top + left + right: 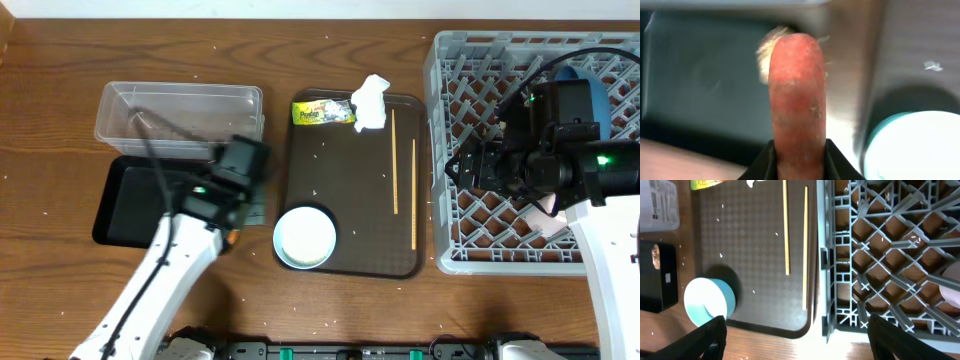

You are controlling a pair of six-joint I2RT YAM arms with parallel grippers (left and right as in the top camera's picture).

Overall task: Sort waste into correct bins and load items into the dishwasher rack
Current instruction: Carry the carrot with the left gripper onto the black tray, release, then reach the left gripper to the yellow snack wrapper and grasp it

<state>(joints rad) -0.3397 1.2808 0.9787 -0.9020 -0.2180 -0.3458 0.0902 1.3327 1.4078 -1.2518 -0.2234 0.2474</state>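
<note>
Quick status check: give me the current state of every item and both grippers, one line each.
Carrot: clamped upright in the left gripper.
Right gripper: open, empty, over the rack edge.
Bowl: upright on the brown tray, not loaded.
Chopsticks: flat on the tray, apart.
Wrapper: on the tray.
Tissue: crumpled, on the tray.
Clear tub: upright.
Black tray: holds a brown lump.
Rack: holds a blue dish.
</note>
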